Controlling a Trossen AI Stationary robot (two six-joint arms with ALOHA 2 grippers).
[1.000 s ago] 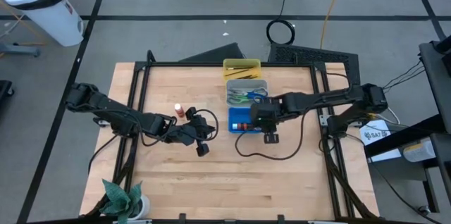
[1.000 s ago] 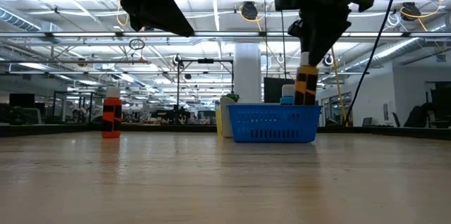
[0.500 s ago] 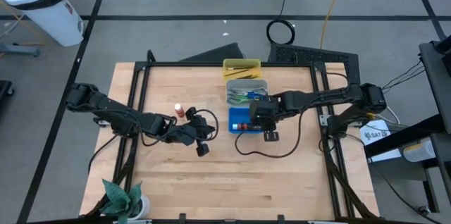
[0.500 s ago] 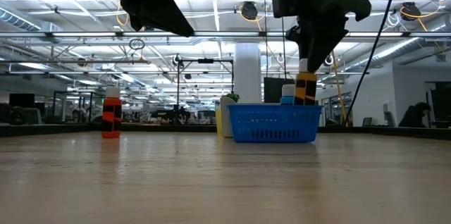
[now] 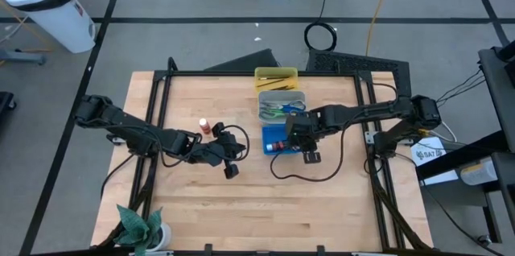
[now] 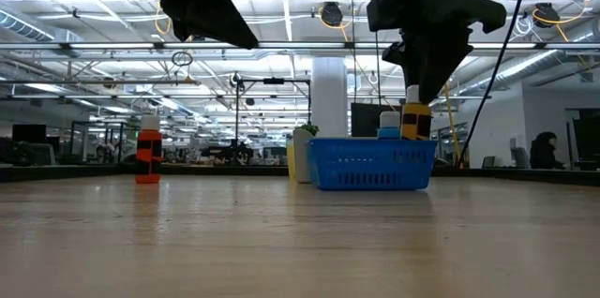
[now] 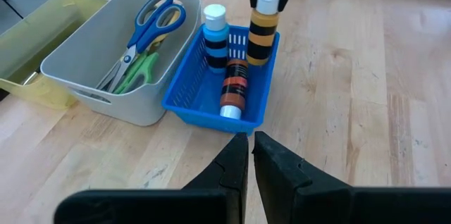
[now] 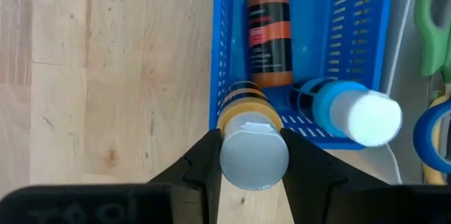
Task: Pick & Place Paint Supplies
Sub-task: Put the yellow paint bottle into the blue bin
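A blue tray [image 7: 184,99] holds an upright blue bottle [image 7: 215,35] and a brown bottle [image 7: 233,87] lying flat. My right gripper [image 8: 254,146] stands over the tray's right side, shut on a yellow-and-black striped bottle [image 7: 259,35] with a whitish cap. A red bottle [image 5: 205,127] stands on the table to the left. Scissors [image 7: 144,37] lie in the grey tray [image 7: 84,69]. My left gripper [image 7: 250,152] hovers shut with nothing in it, left of the trays. My right gripper pinches the striped bottle's whitish cap [image 8: 232,157] between its two fingers [image 8: 201,160], which come from above, pointing down. The bottle hangs upright with its lower end inside the blue tray, close to the right wall; whether it touches the floor is hidden.
A yellow tray [image 5: 276,77] with thin dark brushes sits behind the grey one. A green plant [image 5: 141,228] stands at the near left corner. Bare wood lies between the red bottle and the trays and along the near side.
My right gripper has gone down with the striped bottle, whose lower end has sunk behind the blue tray's wall. The blue tray has slid a little toward the table's right.
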